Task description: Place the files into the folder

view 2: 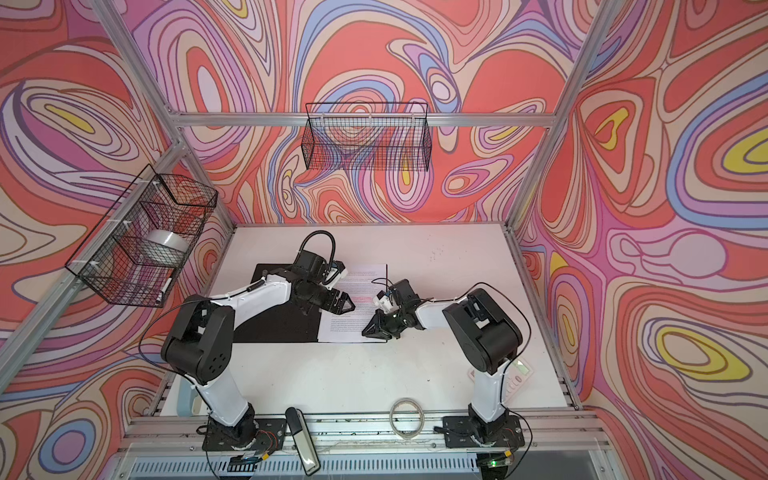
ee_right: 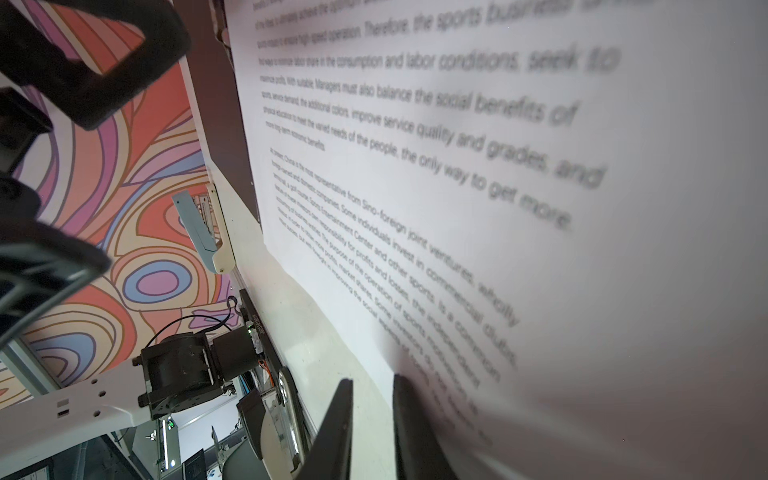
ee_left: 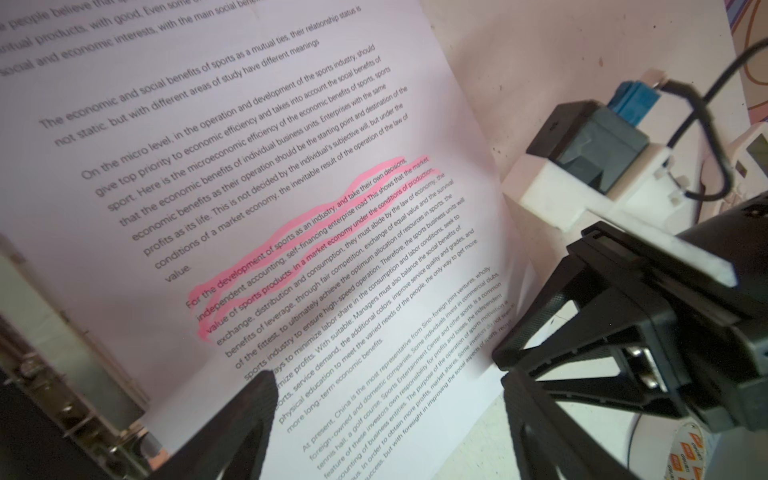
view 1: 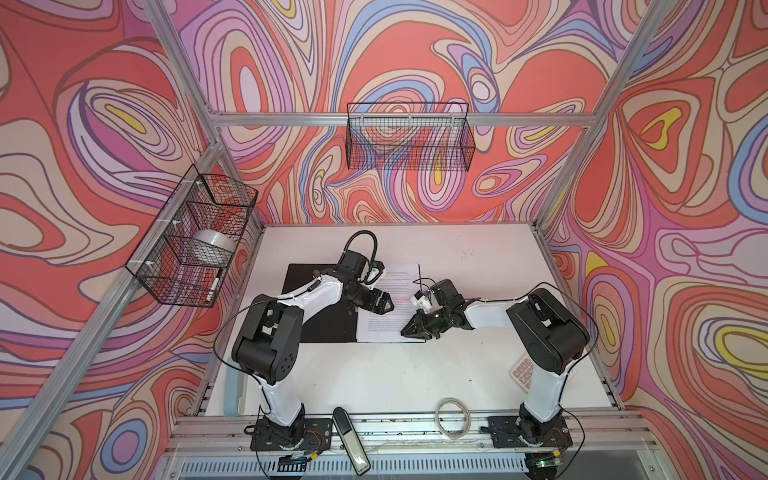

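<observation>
The folder (view 1: 320, 328) (view 2: 274, 332) lies open on the table, black inside up, with its metal spine clip (ee_left: 83, 415) beside the files. The files (view 1: 390, 291) (view 2: 361, 286) (ee_left: 249, 166) (ee_right: 457, 208) are white printed sheets with pink highlighted lines, lying flat just right of the spine. My left gripper (view 1: 390, 305) (view 2: 352, 307) (ee_left: 382, 419) hovers open over the sheets, its jaws wide apart. My right gripper (view 1: 405, 332) (view 2: 365, 333) (ee_right: 374, 399) sits at the sheets' near right corner. Its jaws stand a narrow gap apart with bare table showing between, and one finger is against the paper's edge.
A white calculator (view 1: 523, 370) lies behind the right arm. A tape ring (view 1: 453, 415) and a long black-and-clear tool (view 1: 351, 440) rest at the front rail. Wire baskets hang on the left wall (view 1: 195, 241) and back wall (view 1: 409, 137).
</observation>
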Controlling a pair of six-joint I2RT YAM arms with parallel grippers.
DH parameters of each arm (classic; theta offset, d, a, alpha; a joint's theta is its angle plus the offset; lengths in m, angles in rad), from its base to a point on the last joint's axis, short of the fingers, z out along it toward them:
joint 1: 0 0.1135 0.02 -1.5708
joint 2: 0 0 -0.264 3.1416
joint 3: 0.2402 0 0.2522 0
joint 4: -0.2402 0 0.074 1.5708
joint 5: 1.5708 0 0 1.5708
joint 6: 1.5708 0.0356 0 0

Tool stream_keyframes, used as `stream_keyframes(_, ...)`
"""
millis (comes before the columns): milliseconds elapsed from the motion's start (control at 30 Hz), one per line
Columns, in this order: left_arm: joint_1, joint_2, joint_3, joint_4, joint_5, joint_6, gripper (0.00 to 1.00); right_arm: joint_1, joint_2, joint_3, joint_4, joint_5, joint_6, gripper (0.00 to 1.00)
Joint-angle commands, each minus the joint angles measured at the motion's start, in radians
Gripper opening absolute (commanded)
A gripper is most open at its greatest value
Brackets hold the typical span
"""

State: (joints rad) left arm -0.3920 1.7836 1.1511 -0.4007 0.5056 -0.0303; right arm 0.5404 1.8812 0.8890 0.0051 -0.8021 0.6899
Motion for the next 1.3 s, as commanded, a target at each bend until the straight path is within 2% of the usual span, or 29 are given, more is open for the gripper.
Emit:
stream_keyframes(0,-0.001,0.023,0.002,0.002,0.022,-0.009,0.84,0.006,0.025,-0.023,-0.006,0.025,-0.023,0.19)
stream_keyframes(533,0.000,0.075,0.002,-0.025,0.014,-0.013,0.79,0.006,0.102,-0.091,0.091,0.034,-0.004,0.18)
stream_keyframes(967,-0.001,-0.108,0.083,-0.070,-0.002,-0.002,0.83,0.006,-0.046,0.001,0.002,0.028,-0.030,0.23)
stream_keyframes(1267,-0.001,-0.151,0.065,-0.079,-0.017,0.001,0.84,0.006,-0.104,0.075,-0.053,0.021,-0.039,0.24)
